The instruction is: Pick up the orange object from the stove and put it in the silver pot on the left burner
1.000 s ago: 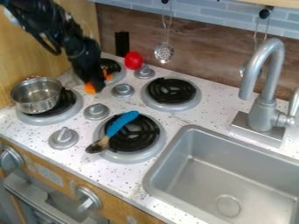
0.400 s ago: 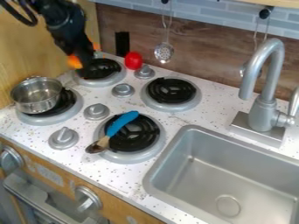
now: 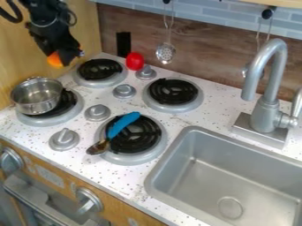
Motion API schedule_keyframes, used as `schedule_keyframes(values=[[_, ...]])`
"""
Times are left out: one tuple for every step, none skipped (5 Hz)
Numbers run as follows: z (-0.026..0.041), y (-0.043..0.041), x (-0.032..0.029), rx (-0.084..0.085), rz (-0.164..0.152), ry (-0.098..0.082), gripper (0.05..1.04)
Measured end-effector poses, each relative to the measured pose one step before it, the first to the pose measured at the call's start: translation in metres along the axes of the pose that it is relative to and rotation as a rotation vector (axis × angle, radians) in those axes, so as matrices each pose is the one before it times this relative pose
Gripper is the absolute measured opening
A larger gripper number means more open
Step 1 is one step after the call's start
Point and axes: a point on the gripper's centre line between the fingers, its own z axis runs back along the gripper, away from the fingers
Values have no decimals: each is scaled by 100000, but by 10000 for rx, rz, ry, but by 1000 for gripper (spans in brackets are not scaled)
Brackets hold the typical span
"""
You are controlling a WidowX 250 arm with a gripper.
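Soft, fairly bright light is spreading over the speckled white counter [image 3: 112, 176], leaving mostly faint, soft-edged shadows, while the oven front [image 3: 66, 205] beneath its edge is sitting in dimmer shade. Pale highlights are running along the curved metal faucet [image 3: 273, 84] and glinting on the small steel pot [image 3: 36, 106], and a muted sheen is lying across the floor of the sink [image 3: 236, 183]. The black burner coil [image 3: 138, 137] nearest the sink is catching thin, dull glints along its rings.

Backed at the top by gray-blue tiles [image 3: 206, 18] above a brown panel [image 3: 206, 50]; bounded at upper left by a tan wall [image 3: 20, 59].
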Motion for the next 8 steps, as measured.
schedule_keyframes(values=[[-497, 1307, -479, 631, 143, 166, 537], [-2834, 591, -1320, 103, 50, 716, 537], [-2455, 1381, -1387, 33, 203, 667, 537], [-1031, 660, -623, -81, 51, 270, 537], [-204, 440, -6, -85, 56, 70, 617], [126, 415, -354, -15, 23, 209, 920], [7, -73, -16, -14, 109, 25, 1015], [84, 3, 51, -33, -218, -55, 1011]])
